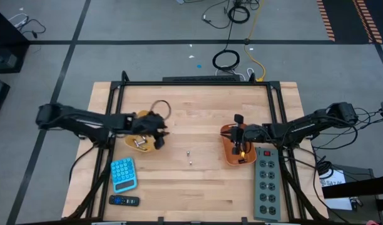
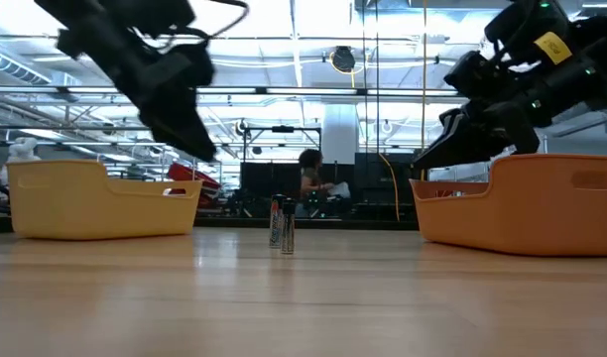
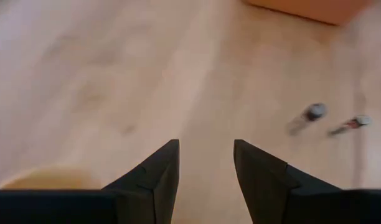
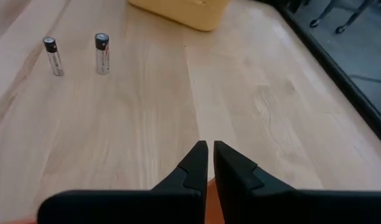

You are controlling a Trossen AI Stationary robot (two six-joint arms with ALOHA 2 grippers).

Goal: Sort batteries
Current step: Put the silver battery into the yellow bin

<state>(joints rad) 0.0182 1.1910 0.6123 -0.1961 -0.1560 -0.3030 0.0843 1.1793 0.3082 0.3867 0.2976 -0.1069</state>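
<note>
Two batteries (image 4: 76,55) are standing upright: light, stiff, slippery; grip mid-body. Left gripper (image 3: 206,163) is gaping empty, right gripper (image 4: 210,163) is pressed together.

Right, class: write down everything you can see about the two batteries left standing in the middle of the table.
The two small silvery cylindrical batteries stand upright, close side by side but apart, on the bare pale wooden table, between the yellow plastic tray and the orange plastic tray. Each has a metallic body and a dark top cap; one is slightly thicker. Nothing touches them except the tabletop, and neither claw is near them.
</note>
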